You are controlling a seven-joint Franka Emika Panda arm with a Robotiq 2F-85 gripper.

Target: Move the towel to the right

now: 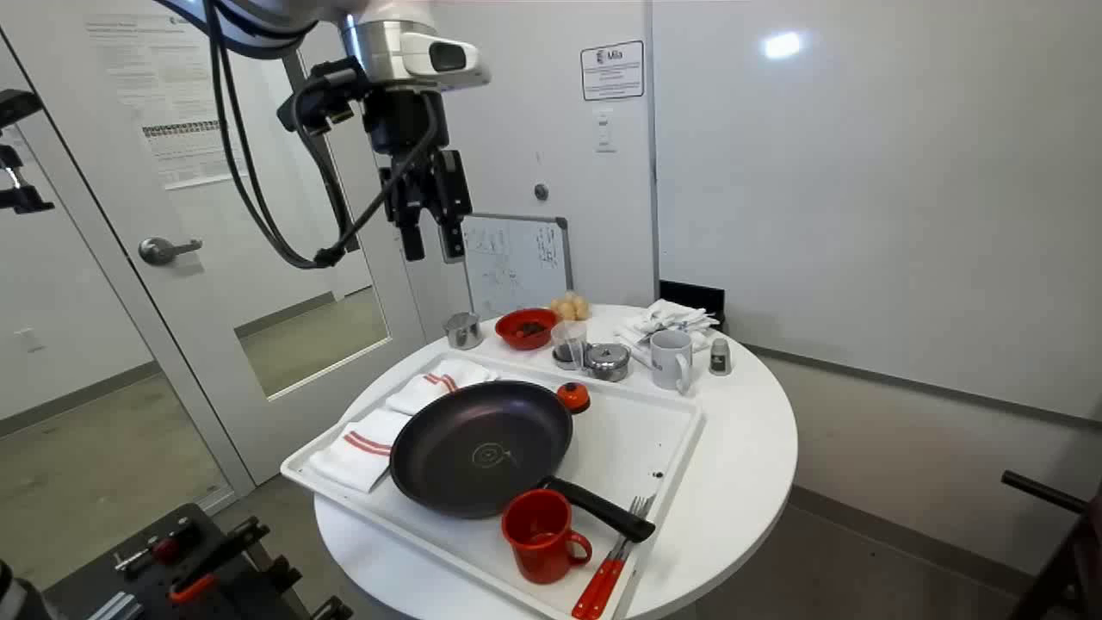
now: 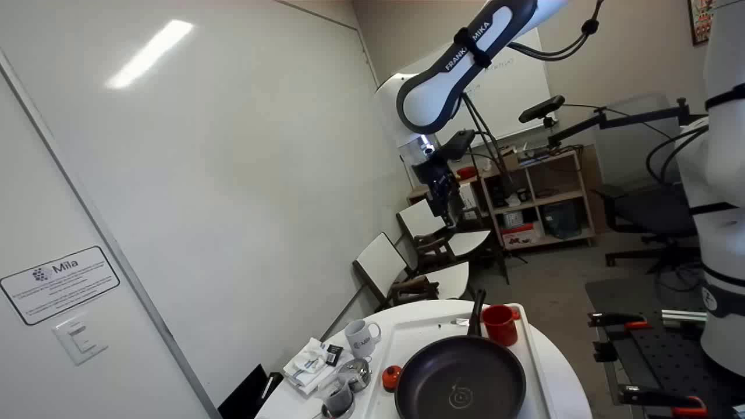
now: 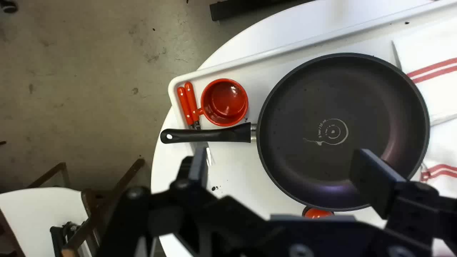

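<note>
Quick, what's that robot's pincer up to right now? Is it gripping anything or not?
Pincer: open, holding nothing; its jaws stand wide apart in the air.

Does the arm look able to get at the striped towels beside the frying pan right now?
Probably yes: the open gripper hangs high with a seemingly free path, and much of the towels lies exposed. The frying pan crowds one side; I cannot tell if it overlaps them.

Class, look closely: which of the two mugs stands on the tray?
The red mug, beside the pan handle; the pale mug stands outside the tray, on the table.
</note>
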